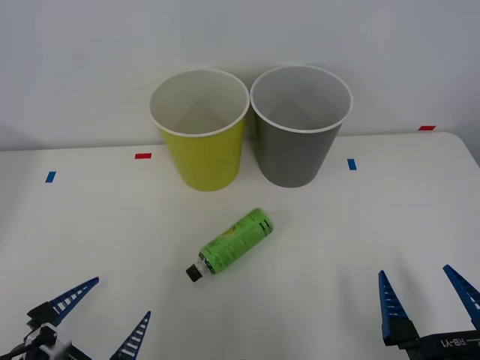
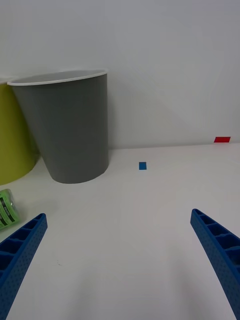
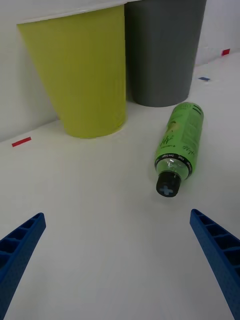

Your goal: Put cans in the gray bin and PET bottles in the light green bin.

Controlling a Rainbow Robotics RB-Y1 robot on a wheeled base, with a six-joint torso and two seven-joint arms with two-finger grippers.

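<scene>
Green-labelled bottle (image 1: 234,242) laid flat, black cap toward left gripper (image 1: 94,317) | lime bin (image 1: 201,131), gray bin (image 1: 298,126) stood upright, touching, beyond it.

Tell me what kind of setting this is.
Likely a lab test bench: a plain white table against a bare wall, red and blue tape markers, two sorting bins, gray bin and light green bin.

White letters reading "RB-Y1" stand on the black body of the blue-fingered right gripper (image 1: 429,300), at five o'clock on the white table.
</scene>
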